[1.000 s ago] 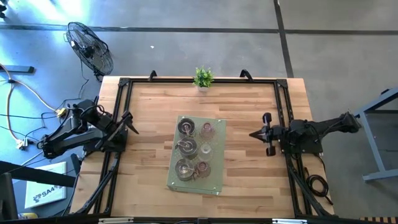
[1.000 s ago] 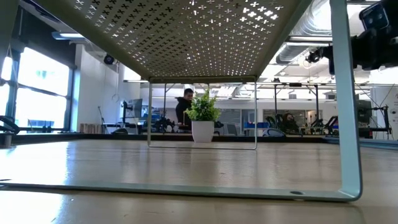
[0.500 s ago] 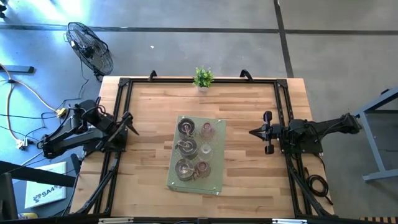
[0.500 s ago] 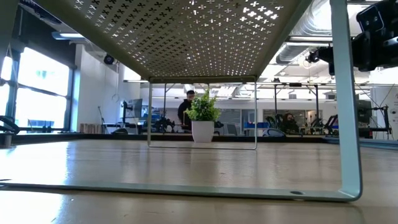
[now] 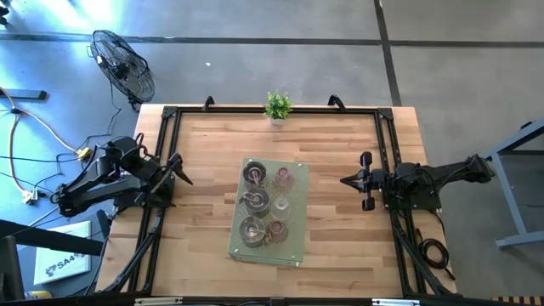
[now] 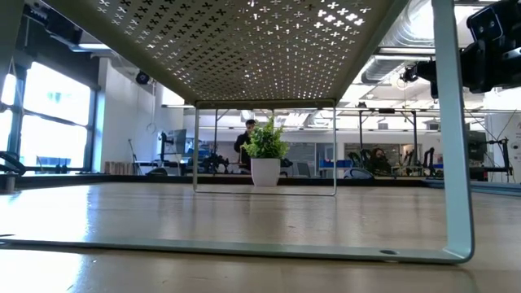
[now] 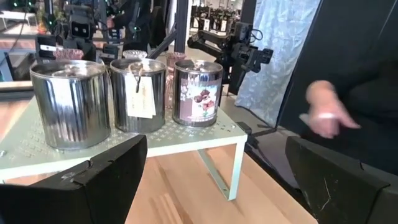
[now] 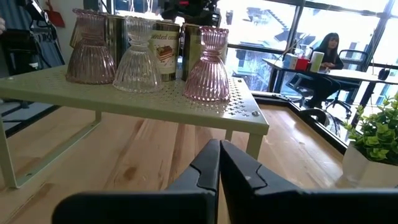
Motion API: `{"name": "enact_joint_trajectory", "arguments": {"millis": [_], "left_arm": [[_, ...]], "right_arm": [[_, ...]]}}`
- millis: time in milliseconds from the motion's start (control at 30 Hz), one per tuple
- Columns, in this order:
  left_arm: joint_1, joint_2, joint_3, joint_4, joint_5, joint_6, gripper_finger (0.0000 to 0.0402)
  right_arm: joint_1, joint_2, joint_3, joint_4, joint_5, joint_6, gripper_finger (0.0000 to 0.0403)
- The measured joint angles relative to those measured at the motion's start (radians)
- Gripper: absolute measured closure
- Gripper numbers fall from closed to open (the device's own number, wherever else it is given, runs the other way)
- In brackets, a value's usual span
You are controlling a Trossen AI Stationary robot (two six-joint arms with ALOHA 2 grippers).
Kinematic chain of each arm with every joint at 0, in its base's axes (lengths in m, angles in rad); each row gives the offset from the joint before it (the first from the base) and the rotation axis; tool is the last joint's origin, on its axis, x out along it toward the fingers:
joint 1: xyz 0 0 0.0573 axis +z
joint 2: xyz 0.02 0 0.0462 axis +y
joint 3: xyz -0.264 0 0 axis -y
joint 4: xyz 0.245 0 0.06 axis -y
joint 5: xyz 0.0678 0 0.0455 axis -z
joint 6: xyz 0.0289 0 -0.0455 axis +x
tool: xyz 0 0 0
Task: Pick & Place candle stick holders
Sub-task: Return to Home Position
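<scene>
A pale green perforated stand (image 5: 295, 248) sits mid-table. On it stand three silver candle tins (image 5: 253, 174) in a row on the left side and three glass cups (image 5: 281, 204) on the right side, pink and clear (image 8: 138, 59). My left gripper (image 5: 180, 172) hovers open at the table's left edge, pointing at the silver tins (image 7: 138, 93), its fingers wide apart (image 7: 214, 180). My right gripper (image 5: 343, 181) hovers shut at the right edge, pointing at the glass cups (image 8: 219, 165). Neither touches anything.
A small potted plant (image 5: 277, 106) stands at the table's far edge. Black frame rails (image 5: 166, 153) run along the left and right sides. A person's hand (image 7: 323, 115) shows beyond the table in the left wrist view. Bare wood lies between each gripper and the stand.
My left gripper has turned its fingers slightly toward the table's near edge and stays open. The stand and the tins have not moved.
</scene>
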Motion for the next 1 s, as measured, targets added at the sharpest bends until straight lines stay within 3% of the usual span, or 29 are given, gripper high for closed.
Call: {"name": "enact_joint_trajectory", "arguments": {"millis": [167,467,567,700,867,1000], "left_arm": [[0.000,0.000,0.000,0.013,-0.019,-0.076,0.0025],[0.000,-0.001,-0.039,0.015,-0.179,-0.179,0.0025],[0.000,0.000,-0.113,0.042,-0.233,-0.271,0.0025],[0.000,0.000,-0.243,0.149,-0.255,-0.503,0.0025],[0.000,0.002,-0.325,0.182,-0.408,-0.728,0.0025],[0.000,0.035,-0.323,0.197,-0.444,-0.726,0.0025]], "right_arm": [[0.000,0.000,0.000,0.001,0.000,-0.001,0.0397],[0.000,0.000,0.000,0.004,-0.003,-0.002,0.0395],[0.000,0.000,0.000,0.005,-0.003,-0.002,0.0394],[0.000,0.000,0.000,0.005,-0.003,-0.002,0.0397],[0.000,0.000,0.000,0.005,-0.003,-0.002,0.0400],[0.000,0.000,0.000,0.005,-0.003,-0.002,0.0398]]}}
